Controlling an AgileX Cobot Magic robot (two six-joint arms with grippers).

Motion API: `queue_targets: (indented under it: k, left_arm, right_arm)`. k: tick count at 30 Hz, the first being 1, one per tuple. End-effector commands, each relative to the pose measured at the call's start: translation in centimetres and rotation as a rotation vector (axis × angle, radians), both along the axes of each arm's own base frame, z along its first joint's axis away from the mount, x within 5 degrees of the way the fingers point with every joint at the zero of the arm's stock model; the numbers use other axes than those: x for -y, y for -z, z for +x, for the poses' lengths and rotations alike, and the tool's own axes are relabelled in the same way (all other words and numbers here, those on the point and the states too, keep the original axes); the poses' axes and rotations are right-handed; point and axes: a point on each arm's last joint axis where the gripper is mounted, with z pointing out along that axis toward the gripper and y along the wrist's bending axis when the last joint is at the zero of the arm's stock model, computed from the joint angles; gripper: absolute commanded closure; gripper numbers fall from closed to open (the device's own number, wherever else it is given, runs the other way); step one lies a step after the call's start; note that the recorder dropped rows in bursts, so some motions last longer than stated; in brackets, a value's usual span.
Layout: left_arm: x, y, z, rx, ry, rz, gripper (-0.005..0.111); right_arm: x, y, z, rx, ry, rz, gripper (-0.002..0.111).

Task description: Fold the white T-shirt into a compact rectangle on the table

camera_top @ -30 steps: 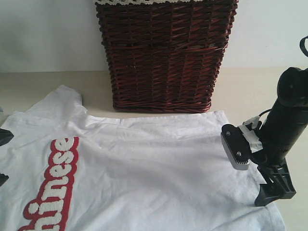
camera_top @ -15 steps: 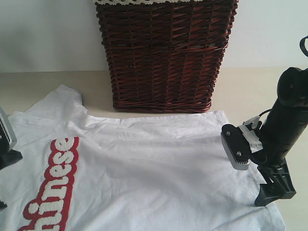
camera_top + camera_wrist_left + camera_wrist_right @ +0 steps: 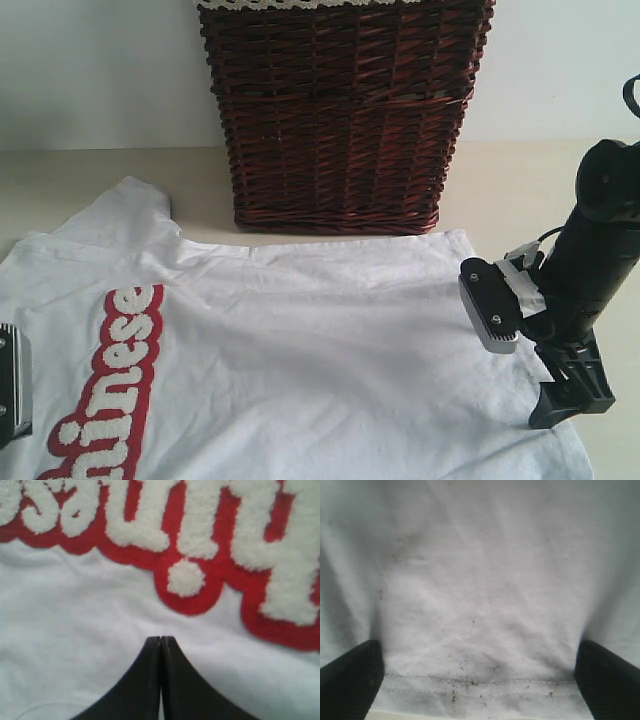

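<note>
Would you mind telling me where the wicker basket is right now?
In the exterior view, the basket stands at top centre on the table, just behind the T-shirt.

Soft, even light, a faint shadow at the foot of the basket (image 3: 340, 120) — the wide view crisp, both wrist views hazy, the shirt (image 3: 75, 605) blurred close up.

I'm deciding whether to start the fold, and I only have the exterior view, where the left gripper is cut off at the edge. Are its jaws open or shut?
Observer: Shut. The left gripper has its jaws pressed together over the white T-shirt, beside the red-outlined lettering.
Operator: Is cloth pinched?
Observer: No cloth shows between them; whether any is pinched I cannot tell.
Operator: And the right gripper?
Observer: The right gripper is open, jaws wide apart, with the stitched hem between them.
</note>
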Motion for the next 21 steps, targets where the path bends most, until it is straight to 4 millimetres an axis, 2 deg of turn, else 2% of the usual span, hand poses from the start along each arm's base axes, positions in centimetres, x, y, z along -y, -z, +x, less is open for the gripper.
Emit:
queue_targets:
  k: [1, 4, 7, 10, 12, 14, 16, 18, 21]
  left_arm:
    - [0.8, -0.1, -0.1, -0.1, -0.111, -0.213, 0.107]
    - [0.8, -1.5, 1.4, -0.073, -0.271, -0.301, 0.107]
    - [0.5, -3.9, 3.5, 0.021, -0.418, -0.37, 0.107]
    - [-0.6, -7.1, 5.7, 0.164, -0.656, -0.446, 0.107]
    - [-2.0, -8.9, 7.1, 0.297, -0.838, -0.45, 0.107]
    - [-3.6, -10.2, 7.9, 0.445, -0.898, -0.331, 0.107]
    - [-4.6, -10.8, 8.0, 0.528, -0.864, -0.159, 0.107]
    - [-5.4, -11.0, 7.8, 0.566, -0.744, 0.098, 0.107]
    - [-5.7, -10.6, 7.3, 0.493, -0.524, 0.377, 0.107]
  right_arm:
    - [0.5, 1.4, -1.0, -0.076, -0.014, -0.037, 0.006]
    - [0.5, 1.4, -1.0, -0.078, -0.014, -0.037, 0.006]
    - [0.5, 1.4, -1.0, -0.078, -0.014, -0.037, 0.006]
    - [0.5, 1.4, -1.0, -0.078, -0.014, -0.037, 0.006]
    - [0.5, 1.4, -1.0, -0.078, -0.014, -0.037, 0.006]
    - [0.5, 1.4, -1.0, -0.078, -0.014, -0.037, 0.006]
    - [0.5, 1.4, -1.0, -0.078, -0.014, -0.037, 0.006]
    - [0.5, 1.4, -1.0, -0.078, -0.014, -0.037, 0.006]
    - [0.5, 1.4, -1.0, -0.078, -0.014, -0.037, 0.006]
